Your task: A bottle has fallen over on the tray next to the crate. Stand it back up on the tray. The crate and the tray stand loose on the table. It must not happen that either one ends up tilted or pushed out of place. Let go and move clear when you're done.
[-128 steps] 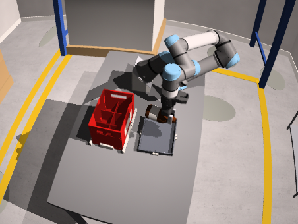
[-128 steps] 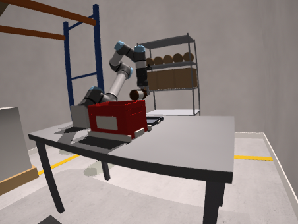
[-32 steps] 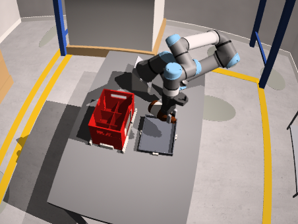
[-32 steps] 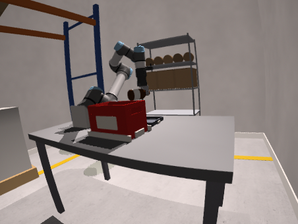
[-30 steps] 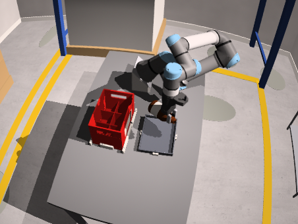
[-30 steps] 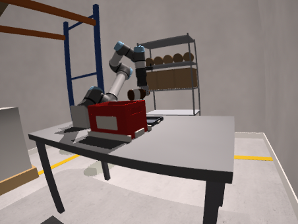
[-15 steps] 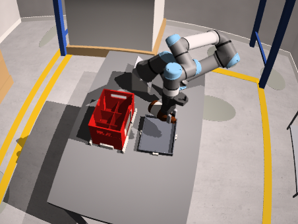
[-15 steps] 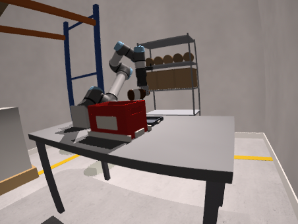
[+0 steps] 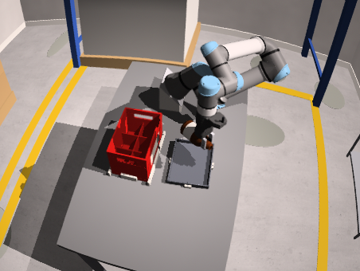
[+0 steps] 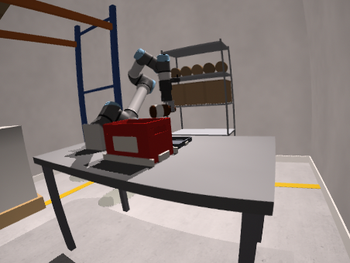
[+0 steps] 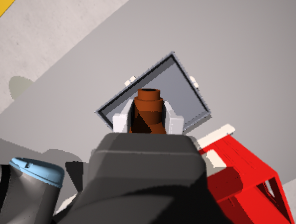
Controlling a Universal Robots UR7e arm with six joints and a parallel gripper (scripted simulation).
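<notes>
My gripper (image 9: 205,140) is shut on a brown bottle (image 9: 192,132) and holds it in the air above the far edge of the dark grey tray (image 9: 188,162). In the exterior view the bottle (image 10: 158,111) lies roughly level, well above the table, with the gripper (image 10: 169,104) at its right end. In the wrist view the bottle (image 11: 148,111) sits between the two white fingers, its neck pointing at the tray (image 11: 160,96) below. The tray holds nothing.
A red crate (image 9: 136,143) with dividers stands left of the tray, close beside it; it also shows in the exterior view (image 10: 138,137) and in the wrist view (image 11: 241,179). A grey box (image 9: 169,97) sits at the arm's base.
</notes>
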